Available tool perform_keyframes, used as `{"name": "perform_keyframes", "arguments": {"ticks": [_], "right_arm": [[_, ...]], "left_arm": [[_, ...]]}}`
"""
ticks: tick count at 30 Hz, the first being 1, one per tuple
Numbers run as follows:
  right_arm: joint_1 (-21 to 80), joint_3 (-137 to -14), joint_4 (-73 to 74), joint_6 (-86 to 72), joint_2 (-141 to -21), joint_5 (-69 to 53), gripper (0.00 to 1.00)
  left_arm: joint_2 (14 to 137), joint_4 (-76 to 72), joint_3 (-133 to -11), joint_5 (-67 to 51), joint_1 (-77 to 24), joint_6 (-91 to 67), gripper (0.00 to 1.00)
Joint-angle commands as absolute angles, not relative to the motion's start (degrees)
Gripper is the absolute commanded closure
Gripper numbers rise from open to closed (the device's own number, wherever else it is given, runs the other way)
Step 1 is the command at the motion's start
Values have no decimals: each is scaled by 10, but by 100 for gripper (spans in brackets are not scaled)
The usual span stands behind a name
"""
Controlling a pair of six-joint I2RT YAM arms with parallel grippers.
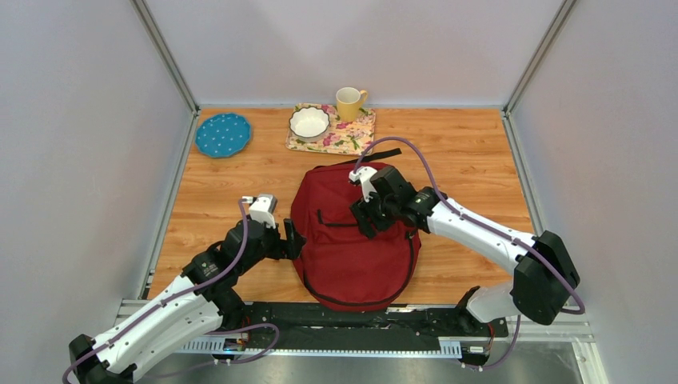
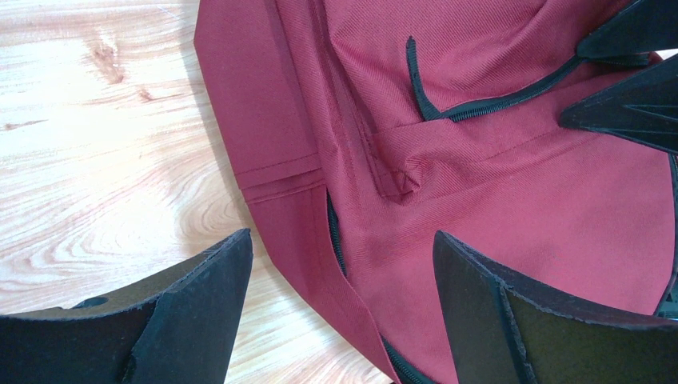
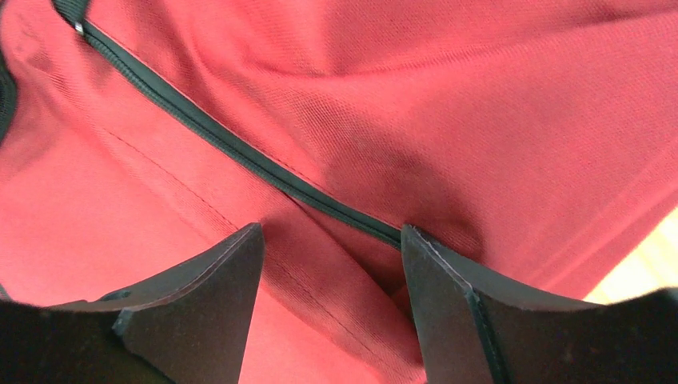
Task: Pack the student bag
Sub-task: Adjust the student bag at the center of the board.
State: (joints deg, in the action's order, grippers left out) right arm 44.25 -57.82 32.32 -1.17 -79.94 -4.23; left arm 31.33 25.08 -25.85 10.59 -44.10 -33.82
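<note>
Your student bag (image 1: 352,256) lies flat on the bench (image 1: 472,160), near its front edge, between the two arms. Your left jaws stand wide apart and empty, straddling the bag's left edge. Your right jaws are parted too, low over the front pocket's black zip (image 3: 240,152), gripping nothing.

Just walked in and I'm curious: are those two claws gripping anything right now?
Left claw: open, holding nothing, at the edge of the student bag.
Right claw: open, holding nothing, over the bag's black zipper.
</note>
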Motion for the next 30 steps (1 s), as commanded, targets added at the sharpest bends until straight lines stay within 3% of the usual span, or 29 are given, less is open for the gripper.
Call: {"name": "perform_keyframes", "arguments": {"ticks": [1,12,15,18,22,25,30], "right_arm": [[442,-595,365,4,-779,14,31],[440,-623,465,21,-827,-172,35],[439,-625,473,24,-829,-193,41],[436,-620,447,12,-799,-204,52],[410,-602,404,-18,-733,-254,91],[395,-592,378,-32,-698,-304,99],[394,-560,336,-43,-654,-345,100]], "left_arm": [[308,243,-253,98,-438,-346,10],[306,234,-243,90,-438,-346,10],[306,236,-242,89,-438,-347,10],[304,236,-240,91,-438,-348,10],[304,232,-238,90,-439,-352,10],[306,229,-237,88,-438,-351,10],[310,223,-235,83,-438,-352,10]]}}
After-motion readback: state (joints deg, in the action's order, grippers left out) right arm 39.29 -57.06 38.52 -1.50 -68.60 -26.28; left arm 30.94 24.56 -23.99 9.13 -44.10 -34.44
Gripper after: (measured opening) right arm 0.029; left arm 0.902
